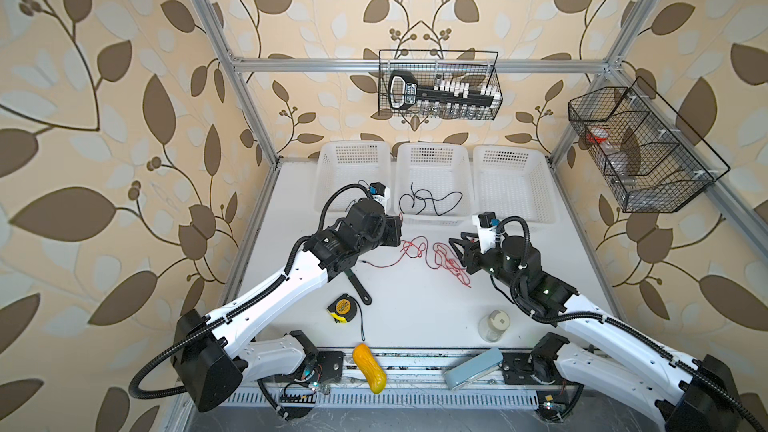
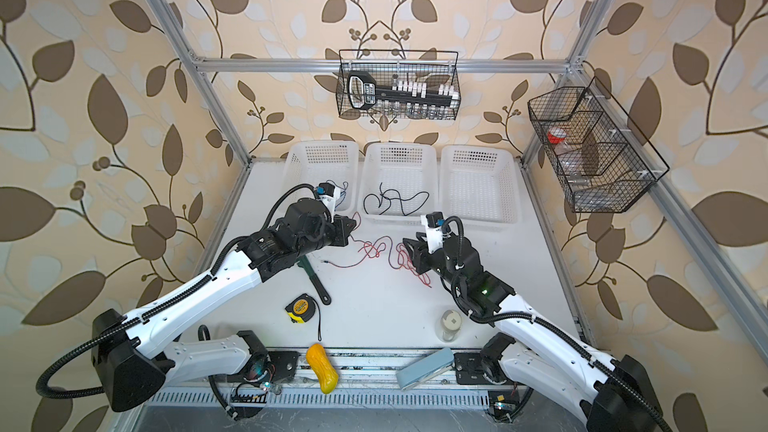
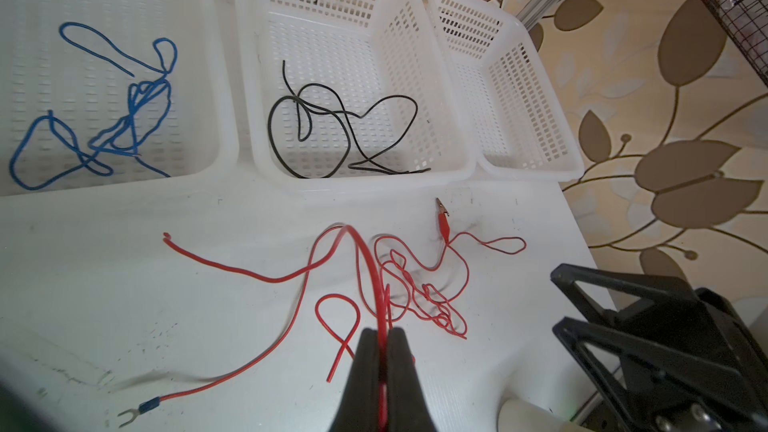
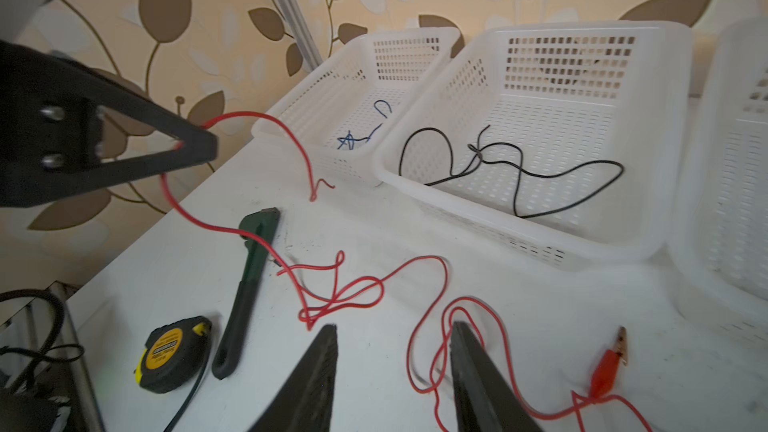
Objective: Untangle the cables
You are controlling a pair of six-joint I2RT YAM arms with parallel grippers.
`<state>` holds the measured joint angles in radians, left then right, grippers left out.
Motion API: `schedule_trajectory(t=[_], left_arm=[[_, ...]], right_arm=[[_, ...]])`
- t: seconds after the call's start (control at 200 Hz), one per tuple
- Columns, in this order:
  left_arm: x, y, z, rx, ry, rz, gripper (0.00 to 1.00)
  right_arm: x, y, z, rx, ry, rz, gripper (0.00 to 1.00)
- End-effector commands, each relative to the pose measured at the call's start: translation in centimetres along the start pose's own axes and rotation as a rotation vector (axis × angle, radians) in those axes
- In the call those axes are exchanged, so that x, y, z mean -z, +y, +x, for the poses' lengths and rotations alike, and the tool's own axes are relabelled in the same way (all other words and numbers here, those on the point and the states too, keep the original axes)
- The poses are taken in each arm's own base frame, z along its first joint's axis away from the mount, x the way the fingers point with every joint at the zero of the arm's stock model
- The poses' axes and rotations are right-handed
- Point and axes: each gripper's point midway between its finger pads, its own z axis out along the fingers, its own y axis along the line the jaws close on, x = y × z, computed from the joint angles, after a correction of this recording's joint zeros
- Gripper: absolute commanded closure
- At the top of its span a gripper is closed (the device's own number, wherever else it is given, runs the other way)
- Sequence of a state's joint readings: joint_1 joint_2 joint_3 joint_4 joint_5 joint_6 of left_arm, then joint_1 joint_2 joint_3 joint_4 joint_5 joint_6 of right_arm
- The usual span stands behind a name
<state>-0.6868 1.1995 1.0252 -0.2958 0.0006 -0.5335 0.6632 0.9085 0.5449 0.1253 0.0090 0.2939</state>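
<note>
**A:** Over to the left gripper (image 3: pixel 382 332). It's clamped tight on the red cable (image 3: pixel 270 278), and the strand arches up off the table (image 3: pixel 124 292) straight into those closed tips.

**B:** The right wrist view shows it too. The wire comes out of both sides of that pincer. One end droops toward the baskets and the other runs down past the head of the dark green tool (image 4: pixel 249 280).

**A:** And the right gripper (image 4: pixel 394 328)?

**B:** Its jaws are parted with nothing pinched between them. It hangs low over the thin red lead (image 3: pixel 434 303), and loops of that lead lie on the table beyond its fingers.

**A:** That lead is a knotted clump in the middle of the table, between the two arms. Its clip (image 4: pixel 609 367) lies flat, off to the side of the open pincer.

**B:** The held cable and the thin lead cross in that clump, so red isn't sorted yet.

**A:** What about the other colours?

**B:** The blue cable (image 3: pixel 133 118) sits coiled in the left basket (image 3: pixel 222 76). The black cable (image 3: pixel 293 98) lies loose in the middle basket (image 3: pixel 374 187). Each is alone in its bin at the back of the table.

**A:** There's a tape measure (image 4: pixel 172 353) just beside the tool handle, nearer the front edge and well apart from the wires.
</note>
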Motion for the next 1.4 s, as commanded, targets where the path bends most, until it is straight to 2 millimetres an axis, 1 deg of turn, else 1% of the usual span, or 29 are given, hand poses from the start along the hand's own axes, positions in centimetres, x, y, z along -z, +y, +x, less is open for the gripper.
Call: schedule_trajectory(t=[0.0, 0.115, 0.27, 0.355, 0.5, 0.59, 0.75, 0.925, 1.04, 1.32, 1.345, 1.395], left_arm=[[0.3, -3.2, -2.3, 0.049, -0.052, 0.128, 1.00], [-0.4, -3.9, -2.2, 0.073, -0.031, 0.159, 1.00], [-1.1, -5.1, -1.9, 0.098, -0.011, 0.211, 1.00], [-1.3, -5.6, -1.9, 0.108, -0.002, 0.230, 1.00], [-1.3, -6.4, -1.8, 0.120, 0.010, 0.260, 1.00], [-1.3, -6.9, -1.7, 0.126, 0.016, 0.282, 1.00], [-1.5, -7.2, -1.6, 0.134, 0.019, 0.295, 1.00], [-1.7, -7.6, -1.6, 0.137, 0.025, 0.313, 1.00], [-1.8, -7.3, -1.4, 0.137, 0.028, 0.303, 1.00], [-1.7, -6.8, -1.3, 0.131, 0.021, 0.278, 1.00], [-1.7, -6.7, -1.3, 0.129, 0.019, 0.276, 0.95], [-1.5, -6.7, -1.4, 0.128, 0.012, 0.275, 0.77]], right_arm=[[0.2, 3.7, -2.5, 0.046, -0.067, -0.141, 0.54], [-0.2, 5.5, -2.6, 0.067, -0.068, -0.192, 0.54], [-1.3, 7.0, -2.3, 0.079, -0.054, -0.225, 0.54], [-2.0, 7.2, -2.3, 0.076, -0.055, -0.224, 0.54], [-3.2, 7.3, -2.1, 0.086, -0.055, -0.209, 0.58], [-3.7, 7.4, -2.1, 0.101, -0.051, -0.209, 0.62], [-4.3, 7.6, -2.1, 0.103, -0.049, -0.218, 0.73], [-4.7, 7.5, -2.2, 0.100, -0.055, -0.210, 0.93], [-4.6, 7.3, -2.2, 0.105, -0.059, -0.198, 1.00], [-4.2, 7.1, -2.6, 0.109, -0.072, -0.188, 1.00], [-4.1, 7.1, -2.6, 0.110, -0.074, -0.187, 1.00], [-3.8, 7.1, -2.9, 0.111, -0.081, -0.186, 1.00]])
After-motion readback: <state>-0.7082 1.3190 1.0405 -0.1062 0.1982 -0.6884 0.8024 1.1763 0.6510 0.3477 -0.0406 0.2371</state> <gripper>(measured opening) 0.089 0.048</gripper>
